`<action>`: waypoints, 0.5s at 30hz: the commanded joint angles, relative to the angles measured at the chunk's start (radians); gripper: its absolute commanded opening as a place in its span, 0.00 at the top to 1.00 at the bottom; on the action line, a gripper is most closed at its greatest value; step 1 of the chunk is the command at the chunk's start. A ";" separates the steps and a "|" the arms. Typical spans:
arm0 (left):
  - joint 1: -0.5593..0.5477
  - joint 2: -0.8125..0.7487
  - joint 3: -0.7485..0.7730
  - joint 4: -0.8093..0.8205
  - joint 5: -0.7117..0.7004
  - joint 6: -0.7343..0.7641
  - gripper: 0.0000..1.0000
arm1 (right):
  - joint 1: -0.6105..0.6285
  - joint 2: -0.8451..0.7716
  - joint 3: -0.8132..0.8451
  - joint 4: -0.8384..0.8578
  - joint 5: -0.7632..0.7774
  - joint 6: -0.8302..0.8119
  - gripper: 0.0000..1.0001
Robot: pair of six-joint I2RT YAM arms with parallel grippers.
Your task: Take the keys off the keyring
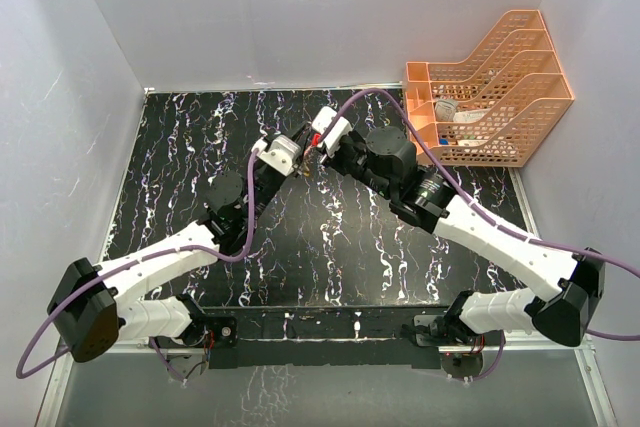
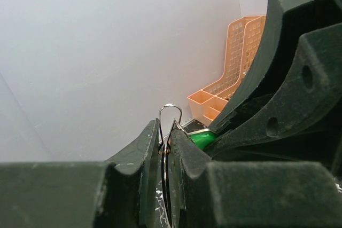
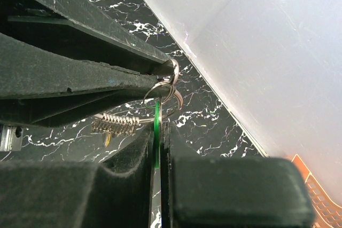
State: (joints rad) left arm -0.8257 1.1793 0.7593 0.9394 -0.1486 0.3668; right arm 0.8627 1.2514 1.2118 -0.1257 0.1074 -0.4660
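Note:
Both grippers meet above the middle back of the table. My left gripper [image 1: 294, 165] [image 2: 165, 132] is shut on the keyring [image 2: 171, 111], a thin silvery wire loop that pokes up between its fingertips. My right gripper [image 1: 314, 151] [image 3: 158, 129] is shut on the green-headed key [image 3: 157, 126], seen edge-on between its pads and still threaded on the keyring [image 3: 165, 95]. From the left wrist the green key head [image 2: 203, 140] shows just right of the ring, under the right gripper's black fingers [image 2: 288, 100]. A small coiled spring piece [image 3: 118, 121] and a yellowish key tip [image 3: 108, 140] hang from the ring.
An orange mesh file rack [image 1: 492, 87] stands at the back right corner, holding small white items. The black marbled table top [image 1: 330, 247] is walled in by white panels on the left, back and right.

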 commanded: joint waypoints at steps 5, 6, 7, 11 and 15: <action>0.010 -0.120 0.023 0.136 -0.040 0.048 1.00 | -0.007 0.053 -0.006 -0.080 0.128 -0.026 1.00; 0.010 -0.127 0.022 0.138 -0.044 0.052 1.00 | -0.007 0.055 -0.007 -0.081 0.126 -0.025 1.00; 0.010 -0.132 0.021 0.141 -0.049 0.057 1.00 | -0.007 0.057 -0.007 -0.081 0.118 -0.023 1.00; 0.010 -0.133 0.020 0.167 -0.065 0.075 1.00 | -0.008 0.062 0.002 -0.093 0.096 -0.013 1.00; 0.010 -0.122 0.018 0.218 -0.081 0.089 1.00 | -0.008 0.049 0.002 -0.109 0.061 -0.010 1.00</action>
State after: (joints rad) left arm -0.8219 1.1484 0.7506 0.8940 -0.1867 0.4225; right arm 0.8715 1.2892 1.2156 -0.0978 0.1326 -0.4736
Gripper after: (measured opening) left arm 0.111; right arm 0.034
